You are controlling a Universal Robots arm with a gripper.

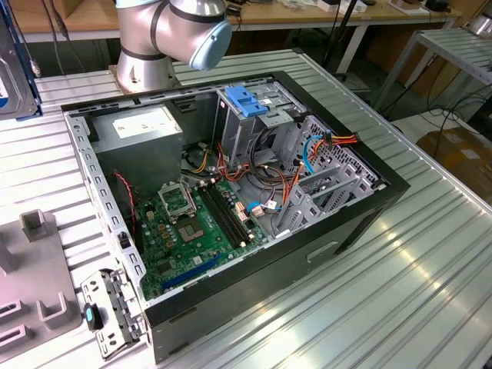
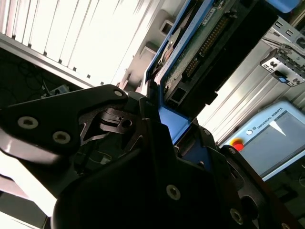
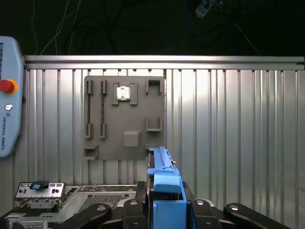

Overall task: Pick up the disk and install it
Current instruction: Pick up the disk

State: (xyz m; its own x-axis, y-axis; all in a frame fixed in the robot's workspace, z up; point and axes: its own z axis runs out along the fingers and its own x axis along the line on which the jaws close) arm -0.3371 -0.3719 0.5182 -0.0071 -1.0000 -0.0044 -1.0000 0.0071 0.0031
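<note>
The claw (image 3: 167, 202) is clamped on the disk (image 3: 164, 174), its fingers pressing the blue side rails. The disk hangs edge-on above the ribbed metal surface (image 3: 228, 124), over a grey parts tray (image 3: 125, 117). The open computer case (image 1: 231, 200) lies on the surface.

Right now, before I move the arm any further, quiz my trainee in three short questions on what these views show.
1. True or false: the claw is empty.
2. In the second wrist view, what colour is the side rail of the disk? A) red B) blue C) yellow
3. Fill in: in the exterior view, the computer case lies on the table with its side ____, so the green board inside shows.

Key: 1 false, it grips the disk; 2 B; 3 open.
</note>
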